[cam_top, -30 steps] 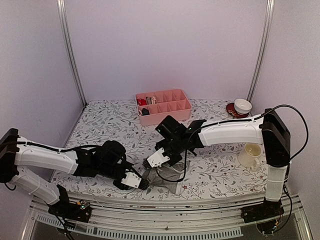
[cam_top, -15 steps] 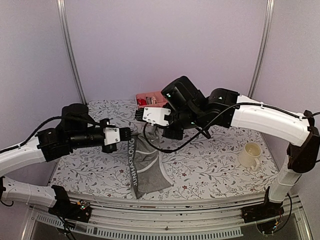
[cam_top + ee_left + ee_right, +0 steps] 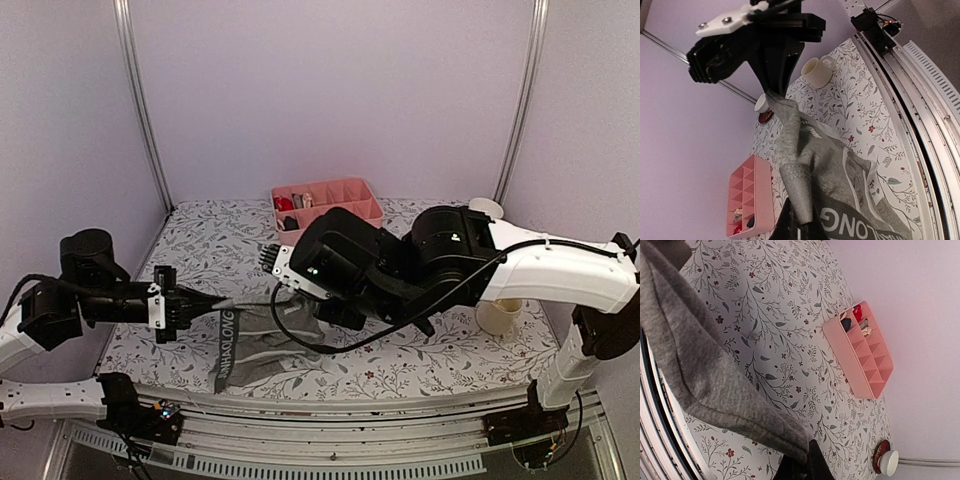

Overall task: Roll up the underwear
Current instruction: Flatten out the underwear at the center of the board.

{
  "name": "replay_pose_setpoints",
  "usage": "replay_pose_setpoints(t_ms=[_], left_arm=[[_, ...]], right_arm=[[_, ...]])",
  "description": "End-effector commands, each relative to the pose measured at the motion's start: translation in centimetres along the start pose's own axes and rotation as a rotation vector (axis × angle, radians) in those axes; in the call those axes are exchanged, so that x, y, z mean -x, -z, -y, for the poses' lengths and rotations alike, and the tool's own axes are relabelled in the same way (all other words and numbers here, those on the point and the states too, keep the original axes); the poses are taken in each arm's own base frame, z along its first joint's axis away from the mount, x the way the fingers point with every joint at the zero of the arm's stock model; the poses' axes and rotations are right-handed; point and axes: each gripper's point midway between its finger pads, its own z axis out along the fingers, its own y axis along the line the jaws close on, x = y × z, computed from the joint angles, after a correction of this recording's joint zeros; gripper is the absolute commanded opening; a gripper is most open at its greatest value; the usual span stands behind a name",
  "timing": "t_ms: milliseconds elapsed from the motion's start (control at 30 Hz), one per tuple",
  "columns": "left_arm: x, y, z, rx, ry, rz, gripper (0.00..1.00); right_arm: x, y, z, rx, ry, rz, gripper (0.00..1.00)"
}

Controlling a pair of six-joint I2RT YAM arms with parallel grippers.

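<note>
The grey boxer-briefs (image 3: 262, 340) with the dark, white-lettered waistband (image 3: 226, 352) hang stretched between my two grippers, the lower part hanging above the front of the table. My left gripper (image 3: 208, 303) is shut on one grey hem (image 3: 799, 192). My right gripper (image 3: 283, 297) is shut on another edge of the same garment (image 3: 740, 410). In the left wrist view the right gripper (image 3: 771, 90) pinches the cloth from above. The plain grey briefs are not in view.
The pink divided tray (image 3: 325, 200) stands at the back centre, with small items in its left cells. A cream cup (image 3: 497, 315) sits at the right, partly behind the right arm. A white bowl on a red saucer (image 3: 487, 208) is at the back right.
Both arms have risen; my left gripper has pulled back to the left. The boxer-briefs have gone from lying on the table front to hanging above it.
</note>
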Motion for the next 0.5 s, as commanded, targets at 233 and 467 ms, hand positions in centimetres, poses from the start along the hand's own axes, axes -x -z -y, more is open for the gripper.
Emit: replay_pose_setpoints(t_ms=[233, 467], left_arm=[[1.0, 1.3, 3.8, -0.114, -0.005, 0.103, 0.00], [-5.9, -3.8, 2.7, -0.030, 0.085, -0.120, 0.00]], right_arm=[[1.0, 3.1, 2.8, -0.282, -0.121, 0.018, 0.02], [-0.1, -2.9, 8.4, -0.285, -0.200, 0.018, 0.02]])
